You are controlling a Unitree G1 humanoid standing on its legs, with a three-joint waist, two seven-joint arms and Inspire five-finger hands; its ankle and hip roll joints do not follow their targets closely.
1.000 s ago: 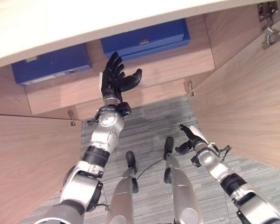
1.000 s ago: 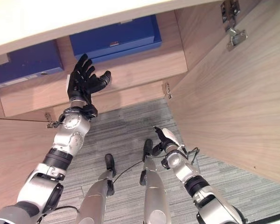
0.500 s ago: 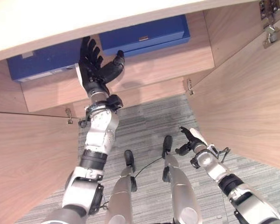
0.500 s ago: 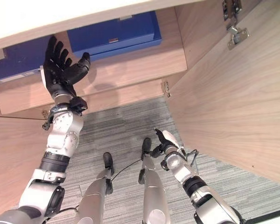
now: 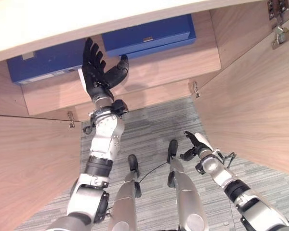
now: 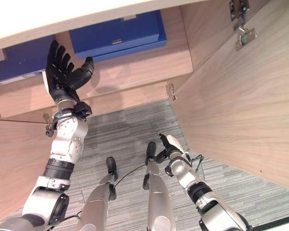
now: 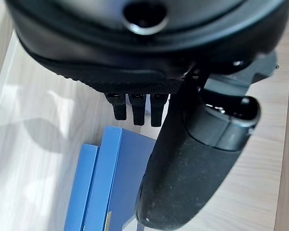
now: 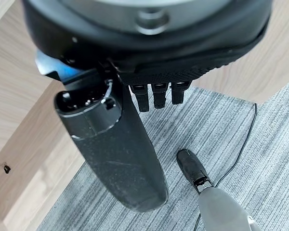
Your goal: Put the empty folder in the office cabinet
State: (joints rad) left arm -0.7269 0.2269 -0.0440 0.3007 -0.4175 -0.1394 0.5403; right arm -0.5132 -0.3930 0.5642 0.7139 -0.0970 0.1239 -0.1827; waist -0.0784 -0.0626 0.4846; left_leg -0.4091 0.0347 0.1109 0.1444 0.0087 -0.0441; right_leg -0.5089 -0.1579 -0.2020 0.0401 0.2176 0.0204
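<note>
Left eye view: cabinet (image 5: 202, 55) stands with both doors swung out; two blue folders lie flat on its shelf. Left folder (image 5: 43, 62) sits toward the shelf's left end, right folder (image 5: 149, 36) toward the middle, a gap between them. Neither hand holds a folder.

Left hand (image 5: 97, 71) is raised in front of the shelf's front edge, fingers straight and spread, thumb out, nothing in it. It overlaps the right end of the left folder in the head views; contact cannot be confirmed. Left wrist view shows straight fingers (image 7: 137, 107) above a blue folder (image 7: 113, 178), with a visible gap.

Change over the last second: left hand moved from the gap between the folders up and to the left, toward the left folder; over the last half second it barely shifted.

Right hand (image 5: 195, 144) hangs low over the carpet (image 5: 154, 125), relaxed, empty, idle throughout.

Judgement: folders appear already stowed. Left hand is likely either nudging the left folder deeper or about to retract. Task looks near its end.
</note>
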